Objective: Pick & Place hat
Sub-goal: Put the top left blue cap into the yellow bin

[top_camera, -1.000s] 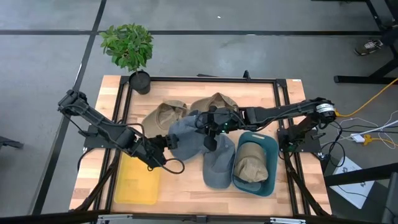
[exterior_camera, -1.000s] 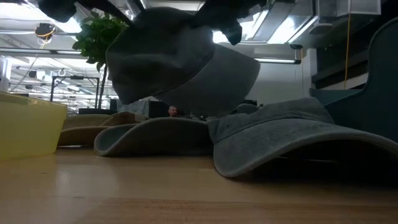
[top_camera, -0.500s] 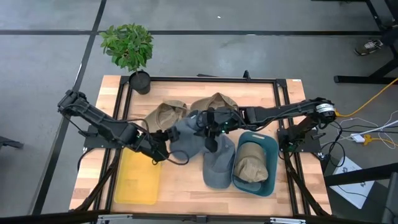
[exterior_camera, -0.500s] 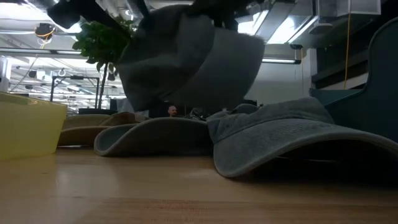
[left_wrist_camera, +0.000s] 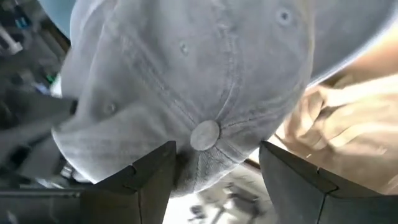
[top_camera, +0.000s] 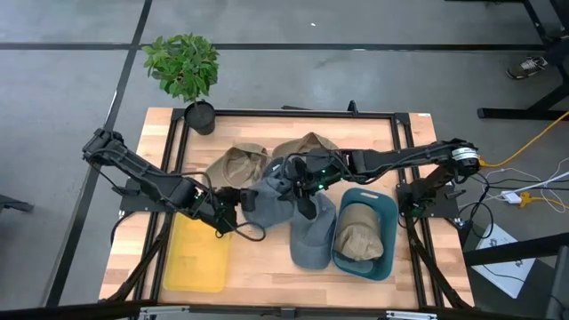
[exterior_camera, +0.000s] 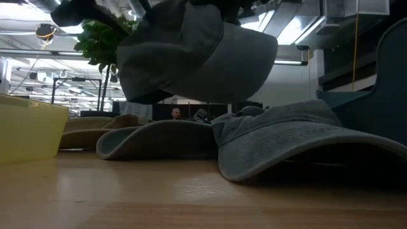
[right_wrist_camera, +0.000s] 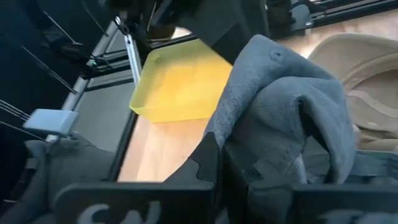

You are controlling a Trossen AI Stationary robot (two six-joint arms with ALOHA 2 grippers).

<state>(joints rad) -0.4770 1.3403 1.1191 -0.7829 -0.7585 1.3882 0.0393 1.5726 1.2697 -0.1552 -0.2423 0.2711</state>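
Note:
A grey cap (top_camera: 269,197) hangs in the air between my two grippers, clear of the table in the low view (exterior_camera: 191,54). My right gripper (top_camera: 300,176) reaches in from the table's right and is shut on it. My left gripper (top_camera: 238,203) comes from the left and is open; in the left wrist view its fingers (left_wrist_camera: 152,177) stand on either side of the cap's crown, by the top button (left_wrist_camera: 205,134). A second grey cap (top_camera: 311,238) lies brim-down on the table. My right gripper (right_wrist_camera: 249,168) pinches a bunched fold of the grey cap's cloth (right_wrist_camera: 264,140) on the cap's right side, several layers gathered between the fingers. It comes slanting down from the table's right. The cap hangs lifted clear of the table. My left gripper: I cannot tell whether its open fingers touch the crown.
Two tan hats (top_camera: 236,163) (top_camera: 307,147) lie at the far middle of the table. A teal bin (top_camera: 388,213) on the right holds another tan hat (top_camera: 360,233). A yellow tray (top_camera: 197,258) sits near left. A potted plant (top_camera: 185,71) stands at the far left corner.
My left gripper has moved a little toward the far edge and closer to the held cap, so the crown now sits between its fingers. The cap has turned in my right gripper's hold; in the low view its lower edge has swung upward and to the right.

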